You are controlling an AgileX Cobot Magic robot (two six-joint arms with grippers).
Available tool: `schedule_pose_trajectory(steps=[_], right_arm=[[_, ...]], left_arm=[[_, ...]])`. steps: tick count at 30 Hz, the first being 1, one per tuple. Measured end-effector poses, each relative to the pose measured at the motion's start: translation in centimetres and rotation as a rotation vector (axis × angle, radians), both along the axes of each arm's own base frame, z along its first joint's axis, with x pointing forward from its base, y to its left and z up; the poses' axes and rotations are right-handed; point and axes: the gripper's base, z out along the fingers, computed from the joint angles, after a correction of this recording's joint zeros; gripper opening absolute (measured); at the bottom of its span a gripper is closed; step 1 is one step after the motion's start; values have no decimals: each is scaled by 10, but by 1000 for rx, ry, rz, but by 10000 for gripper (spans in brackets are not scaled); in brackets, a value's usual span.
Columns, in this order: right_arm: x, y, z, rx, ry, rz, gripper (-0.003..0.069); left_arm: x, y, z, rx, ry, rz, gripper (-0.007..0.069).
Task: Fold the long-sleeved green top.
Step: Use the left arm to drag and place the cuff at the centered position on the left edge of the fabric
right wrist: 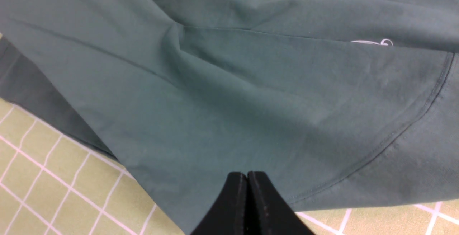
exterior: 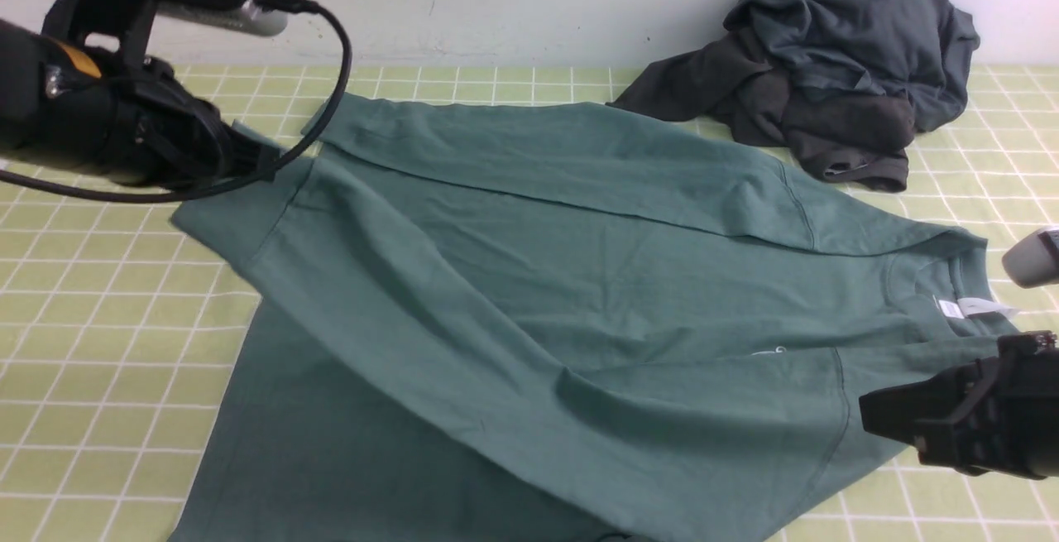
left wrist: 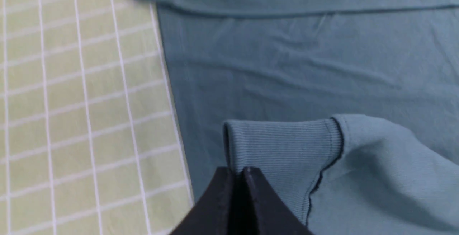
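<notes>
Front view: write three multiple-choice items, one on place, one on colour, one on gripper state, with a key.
1. Where is the dark garment pile?
A) Beyond the green top, toward the right
B) Under the left gripper
C) At the near left corner

2. What colour are the lines on the cloth?
A) Black
B) White
C) Red

3. How is the left gripper?
A) Wide open
B) Shut on the green top

Key:
1 A, it lies at the far right.
2 B, white lines cross pale green.
3 B, its fingertips pinch the sleeve's end.
</notes>
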Motion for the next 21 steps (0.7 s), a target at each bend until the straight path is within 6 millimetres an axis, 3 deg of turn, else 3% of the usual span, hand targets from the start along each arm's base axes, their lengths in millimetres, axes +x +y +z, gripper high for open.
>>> schedule_pose_trajectory(steps=[6,9,12,13,16,21], right_arm=[[0,0,0,-9,0,4,-14],[0,-1,0,-12,-2,4,-14],[0,-1,0,-13,-3,3,-14],[0,-1,0,-13,-3,3,-14],[0,-1,0,-13,-3,3,-14],[0,-1,0,-17,-7,0,-14]], left_arm=[[30,6,-5,22,-41,27,6],[56,6,-17,31,-18,31,6],[89,4,-40,38,35,29,6],[91,3,-42,39,40,28,6],[122,8,-73,30,152,56,7],[162,21,-107,4,284,120,74]])
